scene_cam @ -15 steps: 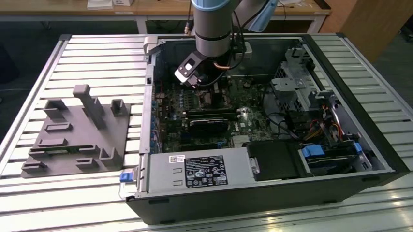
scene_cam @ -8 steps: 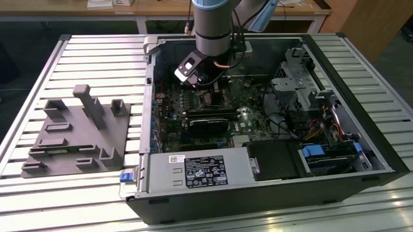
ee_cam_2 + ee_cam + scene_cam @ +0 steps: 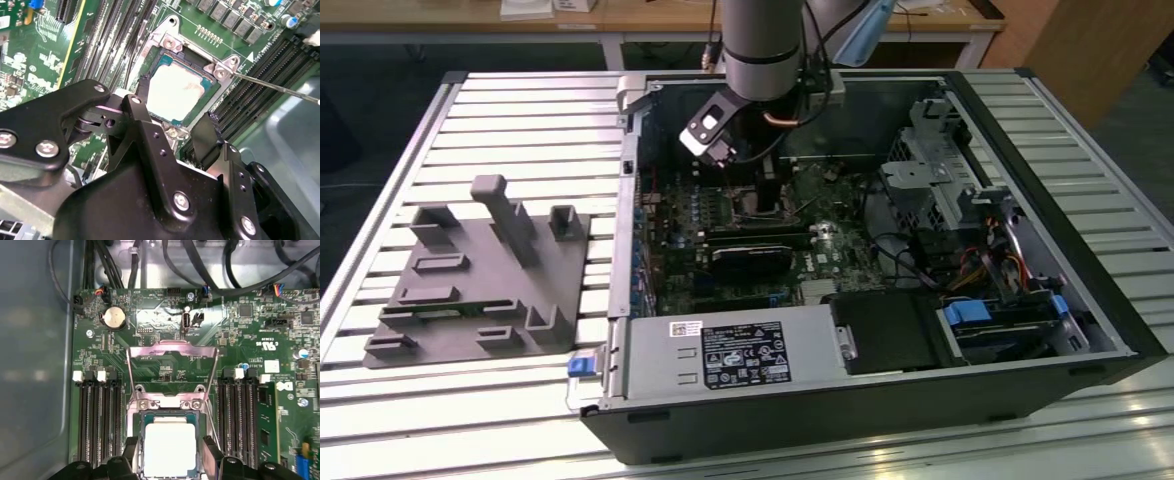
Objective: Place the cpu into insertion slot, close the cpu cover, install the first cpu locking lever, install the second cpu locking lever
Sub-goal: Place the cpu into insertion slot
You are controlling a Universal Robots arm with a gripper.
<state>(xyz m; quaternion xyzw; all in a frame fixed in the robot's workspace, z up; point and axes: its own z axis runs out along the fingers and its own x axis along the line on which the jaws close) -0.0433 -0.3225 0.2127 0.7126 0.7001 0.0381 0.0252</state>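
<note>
You were at the first step, by my judgement. The small square cpu with the silvery-grey metal top [image 3: 170, 447] lay flat inside the square black insertion slot with the silver metal rim [image 3: 170, 401], in the green motherboard of the open black computer case [image 3: 787, 400]. The black gripper [image 3: 170, 444] sat low over it, one finger on each side of the chip. The fingers [image 3: 131, 452] were parted to about the chip's width. A thin dark gap showed beside one, so I judged them loose rather than clamped, though contact on the other side was unclear.

The thin silver hinged cpu cover [image 3: 172, 347] stood raised behind the slot, not yet closed. A thin silver wire lever [image 3: 280, 89] lay swung out beside the socket. Lowering that cover would call for the gripper to be clear of the socket first.

In both wrist views the chip's near edge showed between the fingers. You could not check full seating there. I could not make out a second lever with confidence.
</note>
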